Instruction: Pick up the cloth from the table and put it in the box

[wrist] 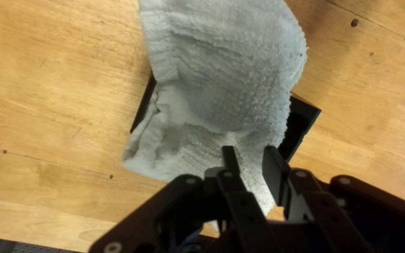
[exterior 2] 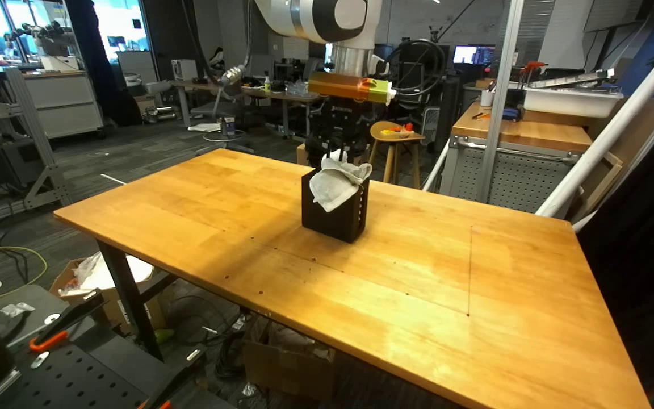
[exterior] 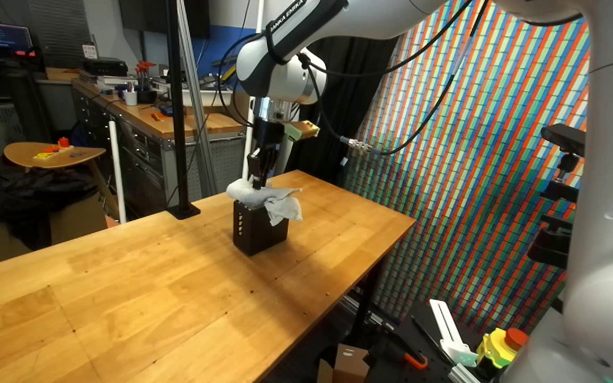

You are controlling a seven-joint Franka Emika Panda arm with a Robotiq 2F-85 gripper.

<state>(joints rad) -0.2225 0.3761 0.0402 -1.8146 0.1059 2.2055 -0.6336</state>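
Pale cloth (exterior: 281, 204) atop black box (exterior: 259, 231)

Robotics lab: robot arm (exterior: 373, 18), workbench (exterior 2: 551, 134).

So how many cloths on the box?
1: the cloth lies across the top of the box, part hanging outside; any more inside could be hidden.

Multicoloured striped backdrop (exterior: 471, 159), wooden stool (exterior: 19, 153), grey floor (exterior 2: 139, 145), bright windows (exterior 2: 120, 23).
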